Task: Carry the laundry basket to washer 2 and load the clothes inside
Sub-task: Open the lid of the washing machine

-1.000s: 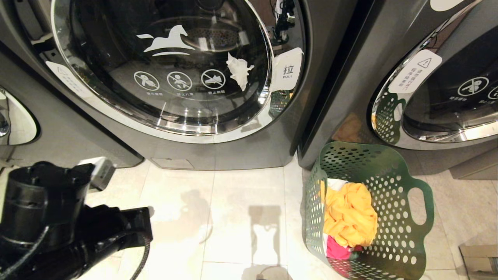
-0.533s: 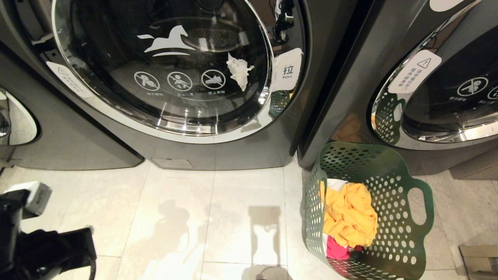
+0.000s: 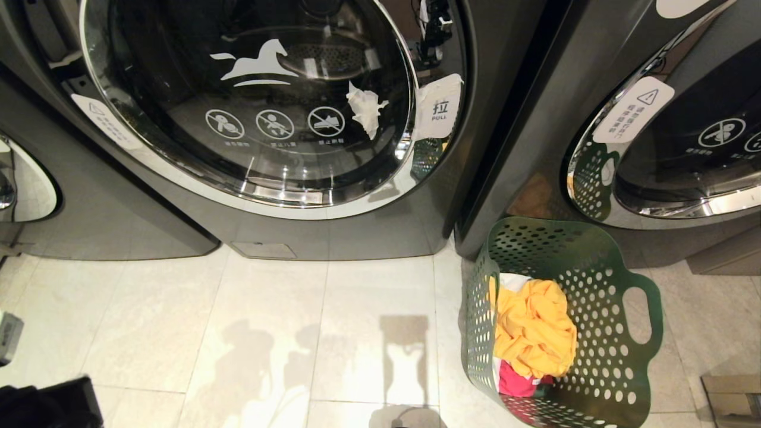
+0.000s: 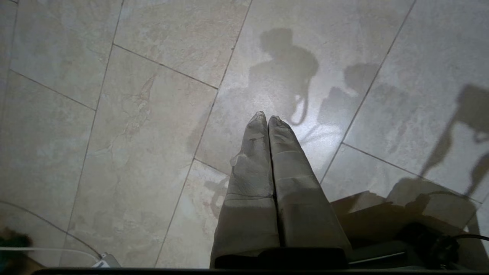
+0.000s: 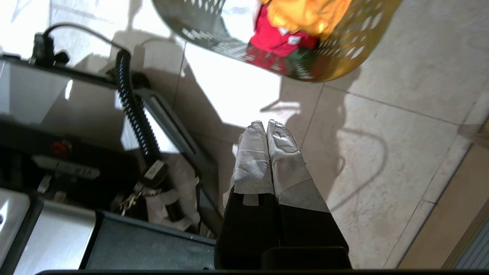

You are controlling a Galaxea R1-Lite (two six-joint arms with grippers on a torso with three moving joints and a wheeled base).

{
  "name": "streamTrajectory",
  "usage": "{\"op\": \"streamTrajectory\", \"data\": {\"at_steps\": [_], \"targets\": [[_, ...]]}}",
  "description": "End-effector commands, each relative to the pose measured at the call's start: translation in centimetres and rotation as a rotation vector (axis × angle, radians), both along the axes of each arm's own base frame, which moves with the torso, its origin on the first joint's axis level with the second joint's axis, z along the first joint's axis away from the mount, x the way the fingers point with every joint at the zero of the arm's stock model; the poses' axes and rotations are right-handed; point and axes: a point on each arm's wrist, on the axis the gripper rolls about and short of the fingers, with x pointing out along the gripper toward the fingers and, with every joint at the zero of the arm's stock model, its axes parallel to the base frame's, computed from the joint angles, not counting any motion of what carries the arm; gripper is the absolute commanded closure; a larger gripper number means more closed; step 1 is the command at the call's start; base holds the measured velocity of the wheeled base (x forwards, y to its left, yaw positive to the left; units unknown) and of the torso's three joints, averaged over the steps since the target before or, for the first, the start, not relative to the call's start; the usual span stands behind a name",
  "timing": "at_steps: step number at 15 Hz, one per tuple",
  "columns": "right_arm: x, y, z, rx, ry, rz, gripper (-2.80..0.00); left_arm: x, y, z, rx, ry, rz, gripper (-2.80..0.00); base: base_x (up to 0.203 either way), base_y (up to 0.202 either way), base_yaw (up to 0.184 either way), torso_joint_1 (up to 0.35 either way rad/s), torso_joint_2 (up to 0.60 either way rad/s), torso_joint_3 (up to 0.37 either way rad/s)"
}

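The dark green laundry basket stands on the floor tiles at the right, in front of the gap between two washers. It holds the clothes: a mustard-yellow garment, a pink-red one and a white one. Straight ahead is a dark grey washer with a white horse logo and its round glass door shut; no number label shows, so I cannot tell if it is washer 2. My left gripper hangs shut and empty over bare tiles. My right gripper is shut and empty, a short way from the basket.
A second grey washer stands at the right behind the basket, and another machine's door shows at the far left. A white PULL label sits by the middle door. A cardboard box lies at the bottom right. My base is beside the right gripper.
My left arm has drawn back down and to the left, almost out of the head view. The basket, clothes and washers have not moved.
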Motion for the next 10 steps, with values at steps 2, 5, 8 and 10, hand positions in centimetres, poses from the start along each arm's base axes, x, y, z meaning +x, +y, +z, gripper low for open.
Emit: {"op": "streamTrajectory", "data": {"at_steps": [2, 5, 8, 10], "targets": [[-1.3, 0.0, 0.2, -0.005, -0.142, -0.027, 0.00, -1.5, 0.4, -1.0, 0.035, 0.008, -0.001, 0.00, 0.000, 0.000, 0.000, 0.000, 0.00, 0.000], [-2.7, 0.1, 0.3, -0.009, -0.287, -0.036, 0.00, -3.9, 0.7, -2.3, 0.062, -0.009, -0.097, 0.00, 0.000, 0.000, 0.000, 0.000, 0.00, 0.000], [-2.7, -0.3, -1.1, -0.054, -0.234, -0.244, 0.00, -5.7, 0.5, -3.0, 0.010, -0.058, -0.363, 0.00, 0.000, 0.000, 0.000, 0.000, 0.00, 0.000], [-2.6, -0.3, -1.3, -0.015, -0.228, -0.259, 0.00, -7.2, 0.6, -3.6, 0.024, -0.084, -0.514, 0.00, 0.000, 0.000, 0.000, 0.000, 0.00, 0.000]]}}
